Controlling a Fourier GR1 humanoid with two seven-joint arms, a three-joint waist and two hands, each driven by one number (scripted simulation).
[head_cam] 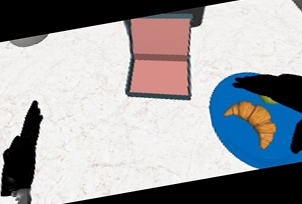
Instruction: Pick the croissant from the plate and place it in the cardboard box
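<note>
Croissant beside open right hand

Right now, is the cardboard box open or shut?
Open. The cardboard box has its lid folded back, away from the robot, showing the bare pink inside, nothing in it. The croissant lies on the blue plate.
</note>
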